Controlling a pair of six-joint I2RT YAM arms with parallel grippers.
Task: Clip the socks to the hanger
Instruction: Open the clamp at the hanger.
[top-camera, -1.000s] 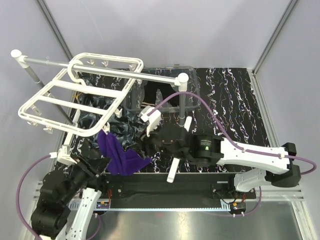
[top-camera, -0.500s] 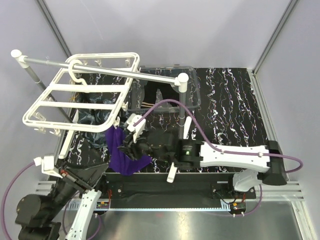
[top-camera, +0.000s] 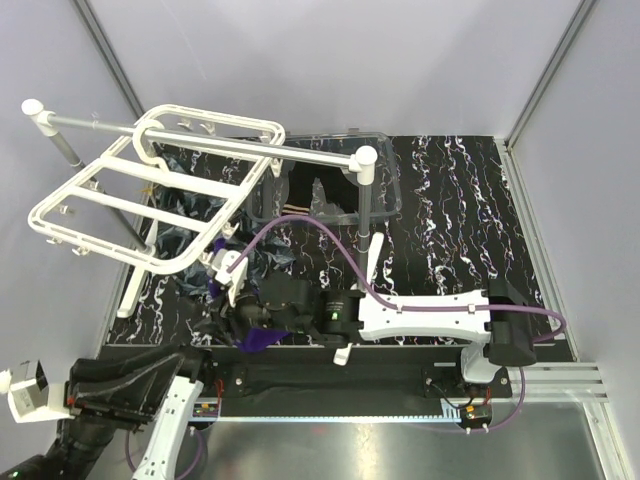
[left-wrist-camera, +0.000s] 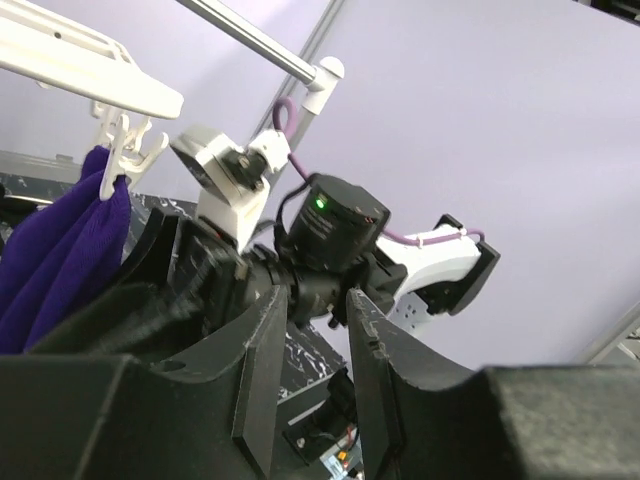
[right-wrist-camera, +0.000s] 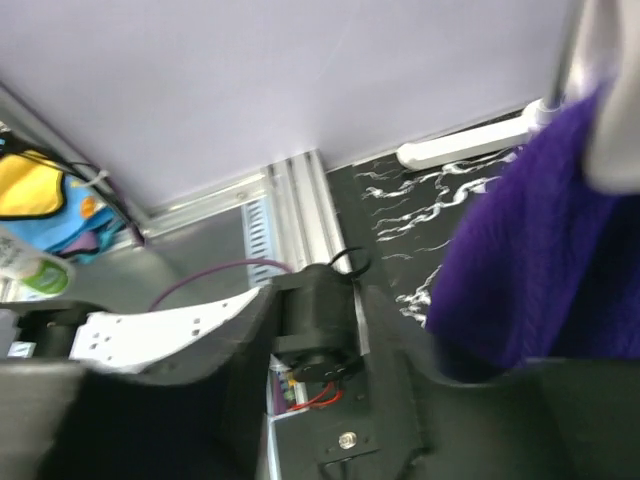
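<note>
The white hanger (top-camera: 210, 118) hangs from the silver rod at the far left. A bright purple sock (left-wrist-camera: 70, 250) dangles from one of its white clips (left-wrist-camera: 125, 150) at the near corner. Only parts of the sock (top-camera: 258, 338) show from above, behind the right arm. My right gripper (right-wrist-camera: 320, 300) is open and empty, with the purple sock (right-wrist-camera: 520, 270) just outside its right finger. My left gripper (left-wrist-camera: 315, 300) is drawn back near the table's near-left corner. Its jaws stand a little apart on nothing and face the sock and the right wrist. Dark socks (top-camera: 190, 215) lie under the hanger.
A clear plastic bin (top-camera: 385, 190) with dark contents stands at the back centre. The rod stand's white-capped post (top-camera: 365, 158) rises in front of it. My right arm (top-camera: 420, 315) stretches leftward along the near edge. A white bar (top-camera: 132, 293) lies at the left edge.
My left arm pulled back to the near-left corner, away from the purple sock. My right arm swung left and nearer, beside the sock, its jaws narrowing. The hanger swayed.
</note>
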